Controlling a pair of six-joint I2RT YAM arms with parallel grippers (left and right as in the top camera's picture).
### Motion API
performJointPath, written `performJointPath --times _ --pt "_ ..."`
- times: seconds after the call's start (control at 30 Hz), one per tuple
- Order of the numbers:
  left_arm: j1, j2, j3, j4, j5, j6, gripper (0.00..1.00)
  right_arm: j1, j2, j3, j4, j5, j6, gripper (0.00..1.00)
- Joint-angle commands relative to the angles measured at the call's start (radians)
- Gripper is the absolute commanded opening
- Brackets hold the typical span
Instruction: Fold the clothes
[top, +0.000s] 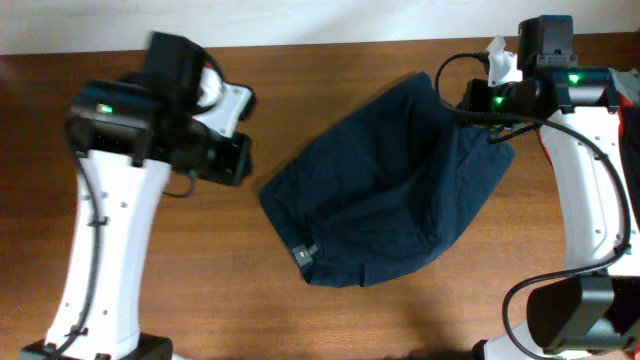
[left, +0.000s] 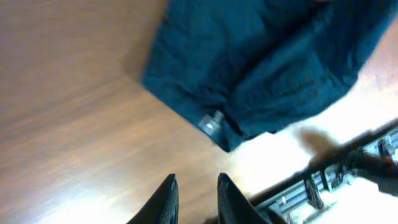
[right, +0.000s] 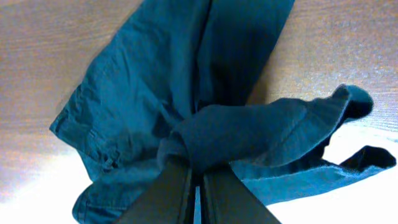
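Brown wood-grain table (top: 300, 70) fills the overhead view, and a strip of pale wall (top: 250, 20) is seen along its far edge. A dark blue garment (top: 390, 190) is spread on the table, right of centre, in a crumpled, roughly diamond shape. A small grey label (top: 305, 253) is sewn at its near-left corner. The far-right edge of the garment is raised off the table and gathered into a thick bunch, with loose folds hanging to either side.

That bunch is pinched by the right gripper (right: 199, 177), whose jaws are pressed almost together on the cloth. The right arm (top: 590, 180) is stretched from its base at the near right to the far right corner of the garment. A black cable (top: 508, 305) is looped beside the base.

The left gripper (left: 196, 186) is held above bare table, apart from the garment's left corner and pointed toward the label. Its jaws are slightly spread, and nothing is held between them. The left arm (top: 110, 230) is raised from the near-left edge, with its wrist turned toward the garment.

A dark frame (left: 348, 168) is shown blurred at the edge of the left wrist view and cannot be identified.
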Motion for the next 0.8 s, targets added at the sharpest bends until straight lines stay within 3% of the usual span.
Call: performJointPath --times 0.0,0.1,0.33,0.5,0.77 --pt "-0.070 0.021 -0.236 0.105 0.051 -0.035 0.22 -0.001 -0.015 -0.002 -0.003 0.016 0.005 0.05" --pt "-0.109 0.021 -0.428 0.243 0.110 -0.080 0.24 -0.001 -0.015 -0.002 -0.012 0.016 0.005 0.06" --pt "-0.127 0.021 -0.727 0.514 0.330 -0.138 0.49 -0.001 -0.015 -0.002 -0.016 0.016 0.005 0.06" --pt "-0.141 0.023 -0.786 0.623 0.380 -0.179 0.52 -0.001 -0.015 -0.002 -0.019 0.016 0.005 0.06" --pt "-0.167 0.024 -0.814 0.653 0.372 -0.231 0.55 -0.001 -0.015 -0.002 -0.018 0.016 0.005 0.06"
